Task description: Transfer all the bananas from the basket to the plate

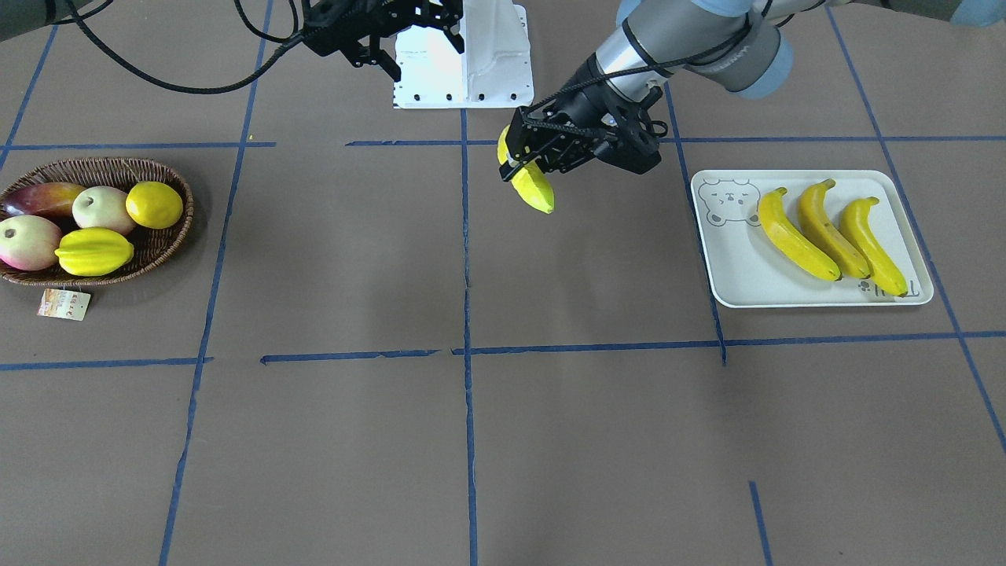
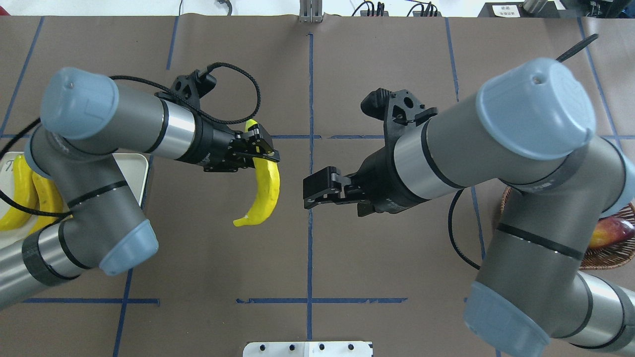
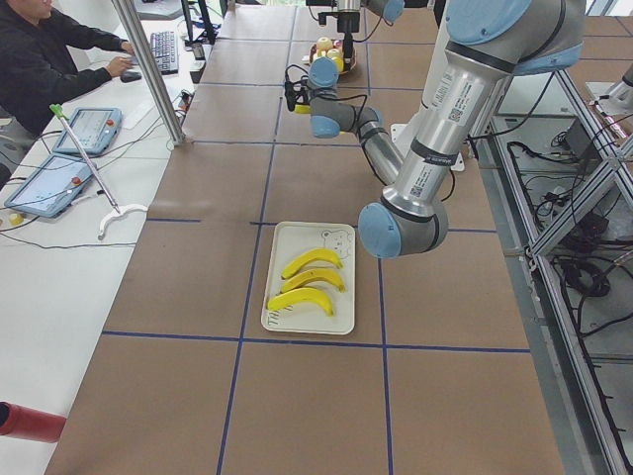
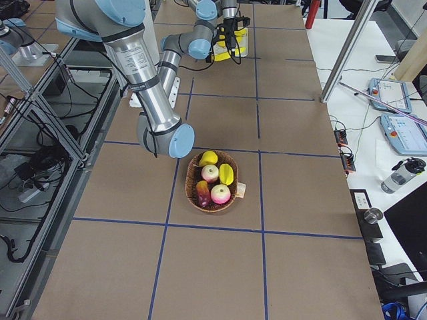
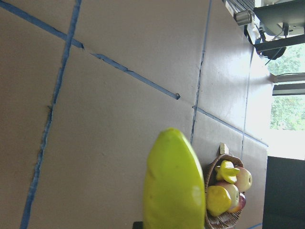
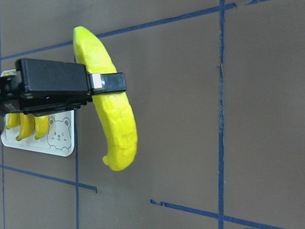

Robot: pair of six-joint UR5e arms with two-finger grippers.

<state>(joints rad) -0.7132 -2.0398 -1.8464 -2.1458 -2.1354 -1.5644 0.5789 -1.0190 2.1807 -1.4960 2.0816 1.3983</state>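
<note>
My left gripper is shut on a long yellow banana held in the air over the table's middle, left of the plate in the front-facing view. In the overhead view the banana hangs from that gripper and curves toward the robot. Three bananas lie side by side on the pale bear-face plate. My right gripper stands open and empty, a short way from the held banana. The wicker basket holds other fruit and no banana shows in it.
A lemon, a starfruit, two apples and a mango fill the basket; its paper tag lies in front. A white robot base plate sits at the table's robot side. A person sits at a side desk.
</note>
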